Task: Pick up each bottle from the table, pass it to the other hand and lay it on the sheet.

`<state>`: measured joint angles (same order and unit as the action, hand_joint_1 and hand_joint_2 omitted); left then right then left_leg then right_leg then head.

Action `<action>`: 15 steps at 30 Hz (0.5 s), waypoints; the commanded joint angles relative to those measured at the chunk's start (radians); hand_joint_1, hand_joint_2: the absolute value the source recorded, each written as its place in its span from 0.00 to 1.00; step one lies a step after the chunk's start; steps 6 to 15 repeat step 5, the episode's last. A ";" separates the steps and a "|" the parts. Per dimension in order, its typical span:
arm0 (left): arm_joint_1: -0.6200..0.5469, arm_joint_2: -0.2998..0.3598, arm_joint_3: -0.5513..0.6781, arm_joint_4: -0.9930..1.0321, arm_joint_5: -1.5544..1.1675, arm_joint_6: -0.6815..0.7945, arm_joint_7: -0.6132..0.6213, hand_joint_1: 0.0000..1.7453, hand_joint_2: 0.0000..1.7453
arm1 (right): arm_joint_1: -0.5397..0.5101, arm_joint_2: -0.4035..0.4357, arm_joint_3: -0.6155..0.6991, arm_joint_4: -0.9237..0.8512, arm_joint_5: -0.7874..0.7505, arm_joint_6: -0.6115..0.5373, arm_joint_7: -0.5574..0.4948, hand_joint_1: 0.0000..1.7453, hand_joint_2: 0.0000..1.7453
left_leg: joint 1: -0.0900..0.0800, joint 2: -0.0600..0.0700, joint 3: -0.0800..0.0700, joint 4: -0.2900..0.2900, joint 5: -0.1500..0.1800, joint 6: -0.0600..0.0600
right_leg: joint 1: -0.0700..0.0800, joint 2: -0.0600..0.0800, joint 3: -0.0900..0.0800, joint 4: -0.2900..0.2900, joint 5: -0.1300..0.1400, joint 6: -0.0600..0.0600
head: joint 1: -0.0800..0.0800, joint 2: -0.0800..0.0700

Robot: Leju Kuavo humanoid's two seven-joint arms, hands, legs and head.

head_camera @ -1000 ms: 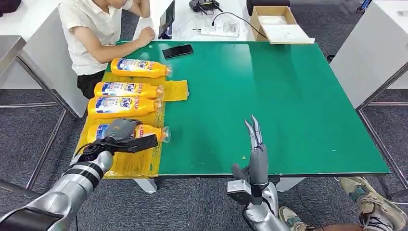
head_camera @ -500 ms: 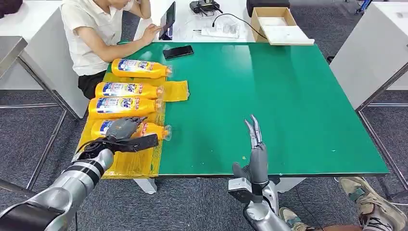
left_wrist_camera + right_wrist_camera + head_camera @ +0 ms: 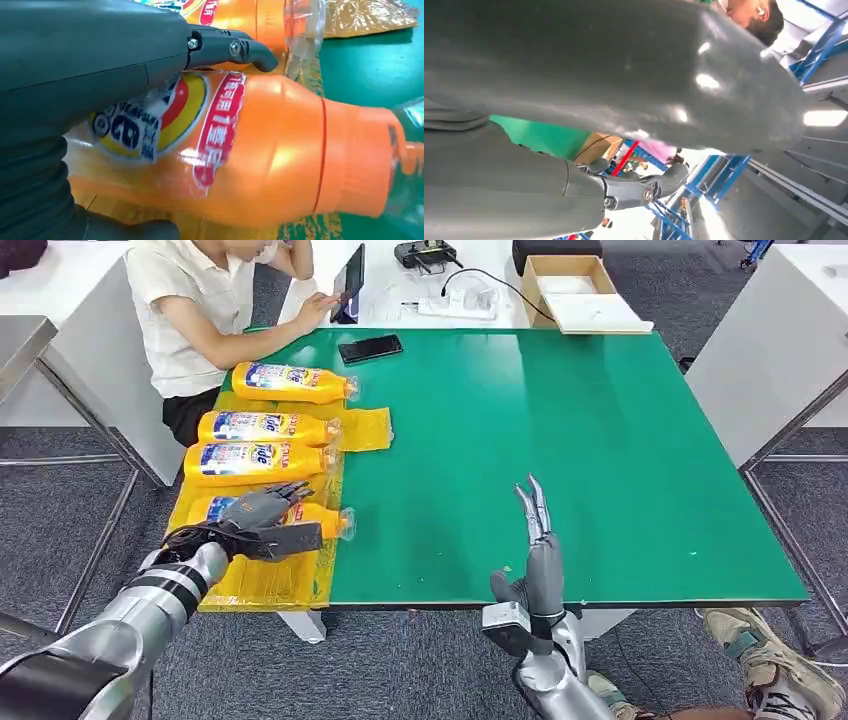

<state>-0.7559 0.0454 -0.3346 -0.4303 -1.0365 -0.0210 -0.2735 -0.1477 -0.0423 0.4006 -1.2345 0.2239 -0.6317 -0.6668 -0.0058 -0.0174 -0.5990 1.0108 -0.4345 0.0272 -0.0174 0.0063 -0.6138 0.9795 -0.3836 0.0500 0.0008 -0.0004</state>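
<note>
Several orange bottles lie side by side on the yellow sheet (image 3: 275, 580) at the table's left edge. The nearest bottle (image 3: 318, 516) rests on the sheet under my left hand (image 3: 262, 515). That hand's fingers are spread and raised just above the bottle. In the left wrist view a dark finger (image 3: 235, 47) arches over the nearest bottle (image 3: 270, 150) without touching it, and the thumb lies beside it. My right hand (image 3: 538, 550) stands at the table's front edge, fingers straight and apart, holding nothing.
A person (image 3: 200, 310) sits at the far left corner with a tablet (image 3: 348, 280). A black phone (image 3: 370, 346) lies on the green table (image 3: 560, 440). A cardboard box (image 3: 575, 285) stands on a white desk behind it.
My left hand's fingers have lifted and spread off the nearest bottle, which now lies on the sheet. The hand has drawn back a little. My right hand shifted slightly right.
</note>
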 commanded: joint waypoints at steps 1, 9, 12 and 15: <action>0.018 0.014 -0.047 0.049 0.000 0.004 -0.002 0.00 1.00 | -0.033 -0.013 0.037 0.058 -0.007 -0.057 -0.031 0.00 0.00 | 0.000 0.003 0.003 -0.001 -0.001 -0.001 | 0.001 0.002 0.002 -0.001 0.000 -0.002 | 0.000 0.000; 0.050 0.042 -0.016 -0.018 0.070 0.013 -0.086 0.00 1.00 | -0.011 -0.024 0.020 0.040 -0.003 -0.066 -0.031 0.00 0.00 | 0.001 0.004 0.004 -0.001 -0.001 -0.002 | 0.001 0.003 0.003 -0.002 0.000 -0.002 | 0.000 0.000; 0.050 0.042 -0.016 -0.018 0.070 0.013 -0.086 0.00 1.00 | -0.011 -0.024 0.020 0.040 -0.003 -0.066 -0.031 0.00 0.00 | 0.001 0.004 0.004 -0.001 -0.001 -0.002 | 0.001 0.003 0.003 -0.002 0.000 -0.002 | 0.000 0.000; 0.050 0.042 -0.016 -0.018 0.070 0.013 -0.086 0.00 1.00 | -0.011 -0.024 0.020 0.040 -0.003 -0.066 -0.031 0.00 0.00 | 0.001 0.004 0.004 -0.001 -0.001 -0.002 | 0.001 0.003 0.003 -0.002 0.000 -0.002 | 0.000 0.000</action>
